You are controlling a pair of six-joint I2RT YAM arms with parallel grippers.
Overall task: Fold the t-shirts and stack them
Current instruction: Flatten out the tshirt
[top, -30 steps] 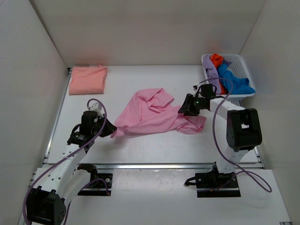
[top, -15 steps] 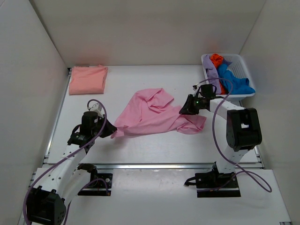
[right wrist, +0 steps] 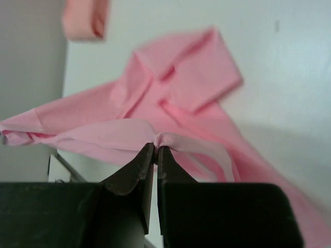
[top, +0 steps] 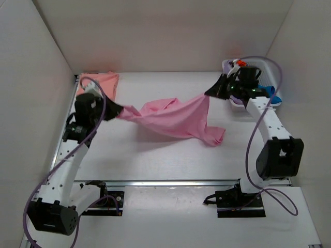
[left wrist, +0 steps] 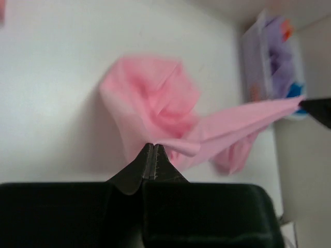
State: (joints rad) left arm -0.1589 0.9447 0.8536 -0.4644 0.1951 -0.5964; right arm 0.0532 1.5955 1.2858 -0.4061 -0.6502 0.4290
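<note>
Left claw (top: 115,110) pinches the pink t-shirt (top: 173,116) at nine o'clock. Right claw (top: 211,93) pinches it at two o'clock.

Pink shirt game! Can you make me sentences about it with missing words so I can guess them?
1. The number of grippers holding the pink t-shirt is ___.
2. The left gripper and the right gripper are both ___ on its cloth.
3. The salmon t-shirt lies folded at the far ___ corner of the table.
Missing words: two; shut; left.
</note>
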